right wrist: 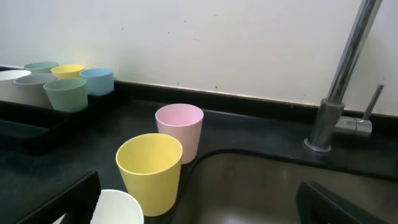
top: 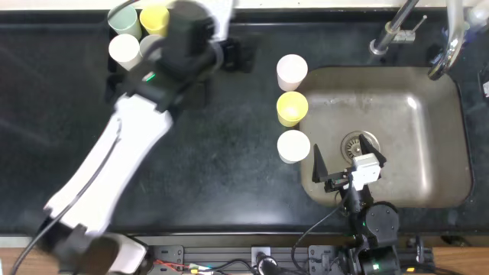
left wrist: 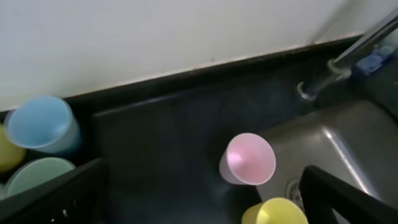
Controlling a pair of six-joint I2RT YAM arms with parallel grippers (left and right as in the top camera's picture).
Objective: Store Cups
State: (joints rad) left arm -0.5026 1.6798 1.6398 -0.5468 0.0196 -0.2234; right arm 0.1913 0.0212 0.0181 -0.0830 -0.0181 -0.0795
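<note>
Left gripper [left wrist: 202,169] hung wide open, empty, facing the pink cup [left wrist: 247,159]: light, rigid, probably slick; pinching its rim looked best.

A black counter [top: 229,153] runs the width of the top view, matte and faintly speckled, with dull reflections. Set into its right part is a steel sink [top: 435,107] with rounded corners and a round drain [top: 357,143] in the basin floor. Behind the sink a chrome tap [right wrist: 339,81] stands on the counter, its pipe rising upright, with a thin lever [right wrist: 373,99] beside it. A plain white wall [right wrist: 217,37] meets the counter's back edge, with a few dark specks along the seam. The light is soft and even, glinting on the sink's wall and the tap. A brown strip [top: 11,260] shows below the counter's front edge at the left.
</note>
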